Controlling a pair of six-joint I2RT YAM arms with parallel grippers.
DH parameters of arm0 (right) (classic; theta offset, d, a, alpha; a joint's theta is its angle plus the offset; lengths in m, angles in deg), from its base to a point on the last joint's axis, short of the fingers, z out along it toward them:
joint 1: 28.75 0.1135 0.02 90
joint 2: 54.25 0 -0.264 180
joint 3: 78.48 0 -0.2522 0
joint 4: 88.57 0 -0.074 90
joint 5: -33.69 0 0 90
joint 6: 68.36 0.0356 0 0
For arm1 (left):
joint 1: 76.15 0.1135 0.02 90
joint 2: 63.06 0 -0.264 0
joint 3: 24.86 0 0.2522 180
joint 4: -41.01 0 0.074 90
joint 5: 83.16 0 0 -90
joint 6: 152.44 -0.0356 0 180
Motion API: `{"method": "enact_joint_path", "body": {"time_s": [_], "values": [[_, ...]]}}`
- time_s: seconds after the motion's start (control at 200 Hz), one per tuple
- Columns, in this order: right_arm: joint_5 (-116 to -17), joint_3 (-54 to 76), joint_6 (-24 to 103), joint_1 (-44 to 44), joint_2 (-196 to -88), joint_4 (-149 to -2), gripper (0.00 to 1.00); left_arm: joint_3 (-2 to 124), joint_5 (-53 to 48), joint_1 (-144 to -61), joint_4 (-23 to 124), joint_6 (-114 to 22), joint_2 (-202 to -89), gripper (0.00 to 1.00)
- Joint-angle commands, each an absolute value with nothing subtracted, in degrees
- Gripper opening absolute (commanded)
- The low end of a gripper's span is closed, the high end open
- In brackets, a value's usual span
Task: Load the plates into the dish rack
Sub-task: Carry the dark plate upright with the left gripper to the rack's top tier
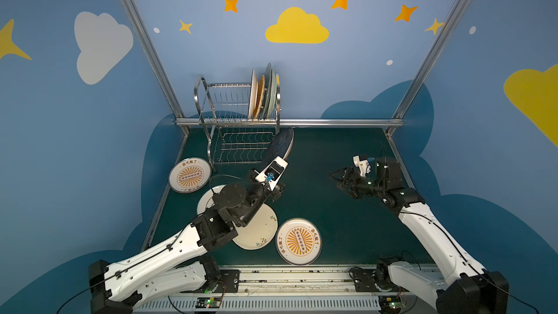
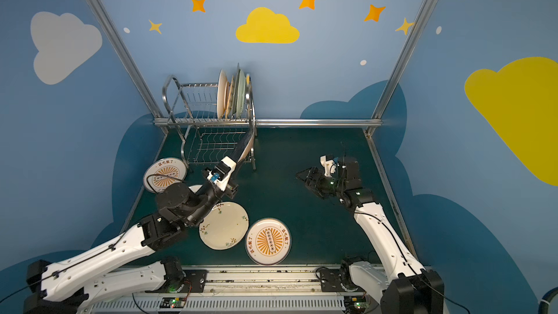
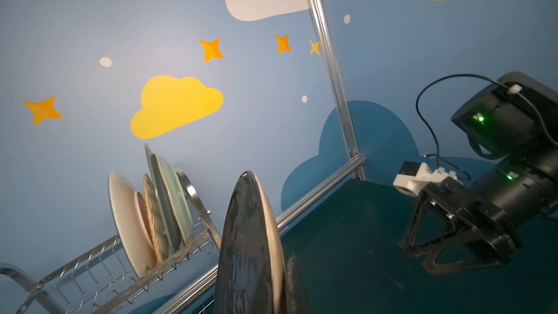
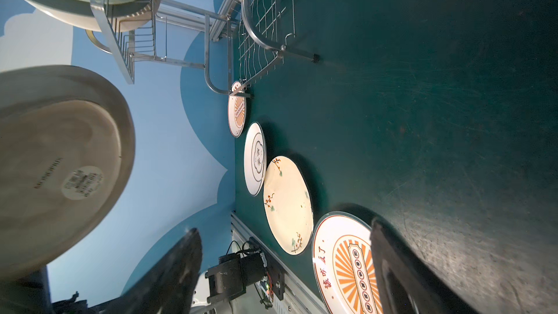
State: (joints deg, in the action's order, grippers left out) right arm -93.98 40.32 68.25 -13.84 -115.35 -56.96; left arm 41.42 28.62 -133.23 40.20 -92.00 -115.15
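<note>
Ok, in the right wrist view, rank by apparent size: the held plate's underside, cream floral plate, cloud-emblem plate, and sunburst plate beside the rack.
1. Black round plate, held, pale underside showing: largest, but nearest the camera.
2. Cream floral plate.
3. White cloud-emblem plate.
4. Orange-sunburst white plate beside the steel wire rack: smallest, farthest.

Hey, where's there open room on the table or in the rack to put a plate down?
Free: the dish rack's upper slots left of the racked plates; its lower shelf; the green mat between rack and right gripper. Crowded: the mat's front left, where four plates lie close together under the left arm.
</note>
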Motion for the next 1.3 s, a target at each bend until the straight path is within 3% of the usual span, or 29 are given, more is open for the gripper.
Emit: {"method": "enact_joint_path", "body": {"time_s": [0.0,0.436,0.876,1.297], "values": [[-91.3,39.1,66.1,-11.3,-115.6,-58.3,0.85,46.3,29.8,-132.0,34.2,-91.7,-112.5,0.04],[-89.6,35.9,61.8,-5.5,-119.8,-59.4,0.85,59.3,27.6,-119.9,36.2,-83.1,-117.2,0.04],[-88.7,35.9,57.4,-2.8,-118.9,-59.0,0.89,72.7,15.7,-101.6,38.6,-67.5,-128.8,0.03],[-88.2,33.2,57.1,-0.4,-124.7,-58.8,0.89,81.1,3.3,-86.2,36.8,-52.0,-141.7,0.03]]}}
